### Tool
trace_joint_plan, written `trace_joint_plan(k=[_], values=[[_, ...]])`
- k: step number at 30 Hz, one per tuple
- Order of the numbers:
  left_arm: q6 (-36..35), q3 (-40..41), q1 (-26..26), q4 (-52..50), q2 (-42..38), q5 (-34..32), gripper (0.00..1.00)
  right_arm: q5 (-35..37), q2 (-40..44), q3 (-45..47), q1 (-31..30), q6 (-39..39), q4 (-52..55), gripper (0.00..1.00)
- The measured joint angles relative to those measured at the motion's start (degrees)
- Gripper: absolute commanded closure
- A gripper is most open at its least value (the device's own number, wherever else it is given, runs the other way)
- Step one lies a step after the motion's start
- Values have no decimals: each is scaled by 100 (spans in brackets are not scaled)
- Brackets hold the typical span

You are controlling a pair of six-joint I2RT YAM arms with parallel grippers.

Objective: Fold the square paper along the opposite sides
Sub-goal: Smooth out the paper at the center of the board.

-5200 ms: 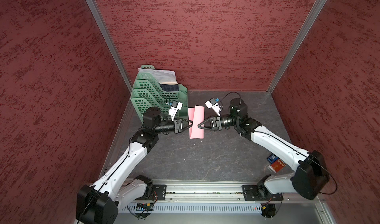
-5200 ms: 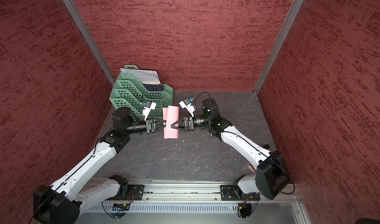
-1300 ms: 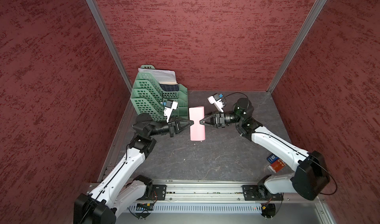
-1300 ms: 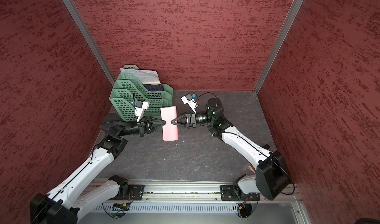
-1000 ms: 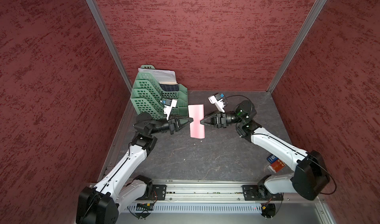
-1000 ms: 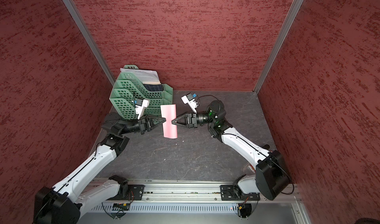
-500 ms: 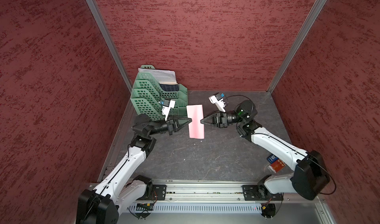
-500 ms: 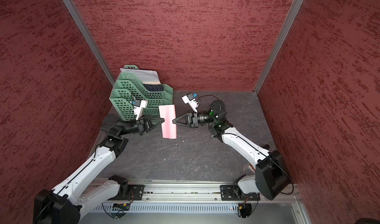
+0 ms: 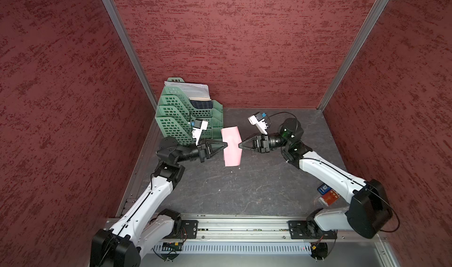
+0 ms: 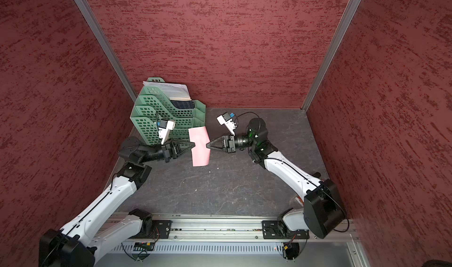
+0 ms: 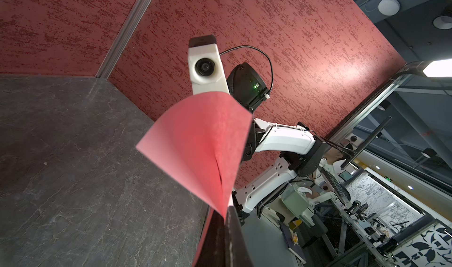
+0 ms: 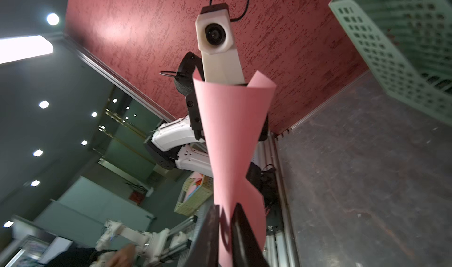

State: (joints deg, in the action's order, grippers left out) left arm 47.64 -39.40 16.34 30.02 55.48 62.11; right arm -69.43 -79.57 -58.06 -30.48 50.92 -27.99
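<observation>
The square paper is a narrow pink sheet held in the air over the dark table, between the two grippers. My left gripper is shut on the paper's left edge; in the left wrist view the paper fans out from the closed tips of that gripper. My right gripper is at the opposite edge. The right wrist view shows this gripper with its jaws slightly apart and the curled paper passing between them.
A green stacked tray holding white printed papers stands at the back left, close behind the left gripper. Small orange and blue packets lie by the right arm's base. Red walls enclose three sides.
The paper and both grippers have risen slightly. Both grippers stay at the paper's opposite edges.
</observation>
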Motion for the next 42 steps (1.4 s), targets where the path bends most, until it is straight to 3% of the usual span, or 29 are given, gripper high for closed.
trace_joint_plan(k=[2, 5, 10, 14, 16, 29, 36, 40, 42], values=[[-7, 7, 0, -2, -2, -2, 100, 2, 7, -2, 0, 13, 0, 41], [-11, 9, 0, -11, -4, -22, 100, 11, 9, -2, 0, 118, -107, 28], [-15, 9, 0, -50, -28, -87, 100, 55, 9, 31, -44, 343, -448, 17], [-55, 9, 2, -50, -39, -138, 100, 120, 7, 140, -144, 417, -632, 14], [-57, 9, 2, -52, -39, -175, 100, 155, -4, 208, -221, 463, -743, 17], [-103, 9, 0, -144, -42, -245, 100, 192, -144, 389, -323, 695, -1176, 75], [-160, 9, -4, -214, -42, -236, 100, 195, -127, 389, -323, 444, -901, 98], [-184, 9, -4, -219, -42, -214, 100, 197, -105, 387, -317, 352, -774, 99], [-197, 9, -4, -219, -42, -212, 100, 197, -98, 387, -317, 348, -750, 91]])
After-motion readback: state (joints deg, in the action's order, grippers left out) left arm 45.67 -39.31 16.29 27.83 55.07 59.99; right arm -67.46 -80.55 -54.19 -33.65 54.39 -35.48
